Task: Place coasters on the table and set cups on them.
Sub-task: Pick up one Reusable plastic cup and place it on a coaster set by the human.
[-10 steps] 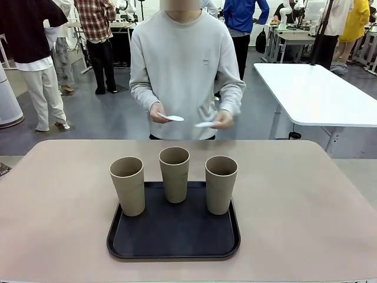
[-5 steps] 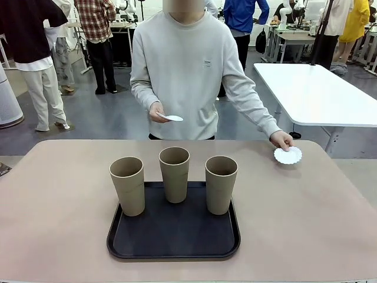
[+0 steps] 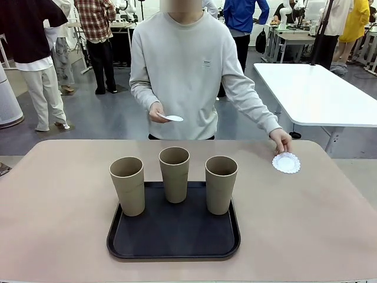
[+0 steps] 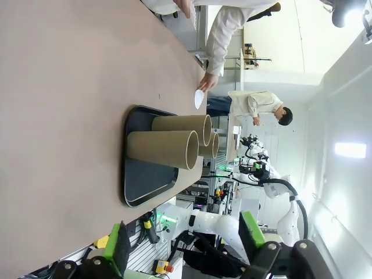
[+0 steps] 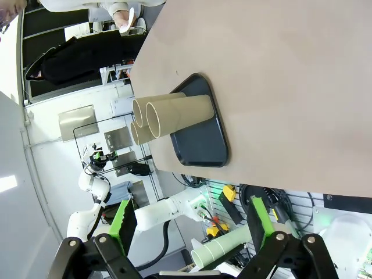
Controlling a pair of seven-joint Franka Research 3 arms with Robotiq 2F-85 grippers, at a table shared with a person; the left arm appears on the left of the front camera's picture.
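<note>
Three beige cups [image 3: 127,186] [image 3: 174,174] [image 3: 221,184] stand upright on a black tray [image 3: 174,239] in the middle of the tan table [image 3: 59,194]. One white lacy coaster [image 3: 286,163] lies flat at the table's far right, with the person's hand [image 3: 282,140] resting on its far edge. Their other hand holds more coasters [image 3: 172,118] at chest height. In the left wrist view my left gripper [image 4: 186,250] is open, far from the cups [image 4: 165,149] and the coaster [image 4: 199,99]. My right gripper [image 5: 189,232] is open too, well back from the cups [image 5: 177,113].
The person stands at the far edge of the table, behind the tray. A white rectangular table [image 3: 318,94] stands behind on the right. Bare tabletop lies left and right of the tray [image 4: 145,180] and along the near edge.
The person's hand swung from chest height out to the table's far right and laid one coaster flat there. Cups, tray and both grippers stayed still.
</note>
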